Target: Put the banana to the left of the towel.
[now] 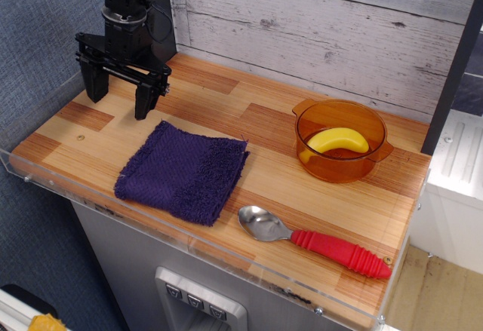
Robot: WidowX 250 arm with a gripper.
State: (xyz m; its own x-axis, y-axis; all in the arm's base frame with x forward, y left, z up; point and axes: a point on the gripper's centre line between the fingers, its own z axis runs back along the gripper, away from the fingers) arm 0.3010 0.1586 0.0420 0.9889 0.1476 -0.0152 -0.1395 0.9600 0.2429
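Observation:
The bright yellow banana [338, 141] lies inside a clear orange pot [341, 167] at the right of the wooden counter. The dark purple towel [183, 170] lies flat near the counter's front left. My black gripper [119, 96] hangs over the back left of the counter, above and behind the towel's left corner. Its two fingers are spread wide apart with nothing between them. It is far from the banana.
A metal spoon with a red ribbed handle [338, 249] lies near the front right edge. A clear plastic lip [226, 252] runs along the counter's front and sides. A white plank wall [324, 29] stands behind.

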